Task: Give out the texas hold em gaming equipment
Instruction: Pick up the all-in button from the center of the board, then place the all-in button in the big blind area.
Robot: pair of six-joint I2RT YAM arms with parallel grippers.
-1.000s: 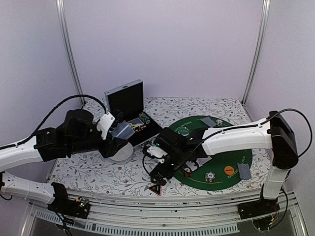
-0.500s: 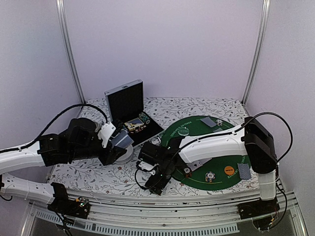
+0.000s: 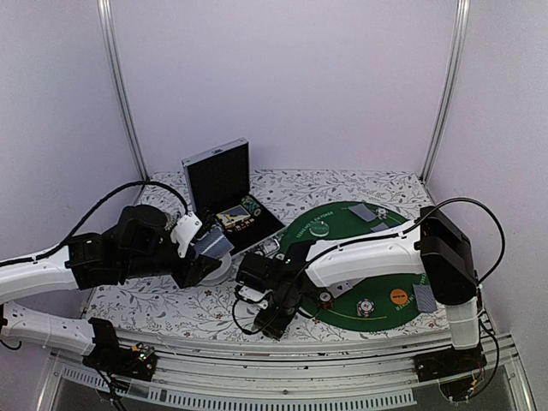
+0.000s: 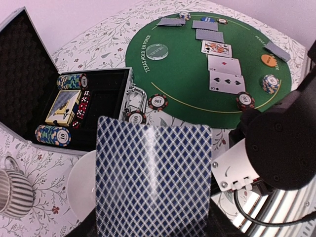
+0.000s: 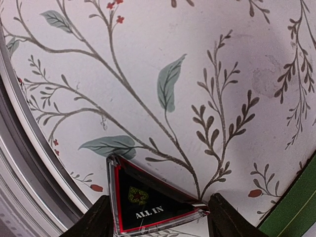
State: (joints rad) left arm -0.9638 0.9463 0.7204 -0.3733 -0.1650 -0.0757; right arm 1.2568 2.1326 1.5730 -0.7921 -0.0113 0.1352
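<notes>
A black, red-edged "ALL IN" triangle (image 5: 143,200) lies flat on the floral cloth near the table's front edge. My right gripper (image 5: 158,210) is down over it, one finger against its left side and the other at its right tip. In the top view this gripper (image 3: 273,323) hides the triangle. My left gripper (image 3: 202,257) hovers over the white bowl, holding blue-diamond-backed playing cards (image 4: 153,177), which hide its fingers. Three face-up cards (image 4: 224,74), poker chips (image 4: 270,83) and an orange disc (image 4: 268,60) lie on the green mat (image 4: 182,74).
An open black case (image 4: 106,94) at the back left holds chip stacks, a card deck and dice. The white bowl (image 4: 81,185) sits under my left gripper, a grey ribbed mug (image 4: 15,190) beside it. Face-down cards (image 3: 424,297) lie on the mat's right. The metal table rail runs just in front of the triangle.
My right arm moved down to the triangle near the front edge, and its jaws narrowed onto it. The left arm lowered slightly, still holding its cards.
</notes>
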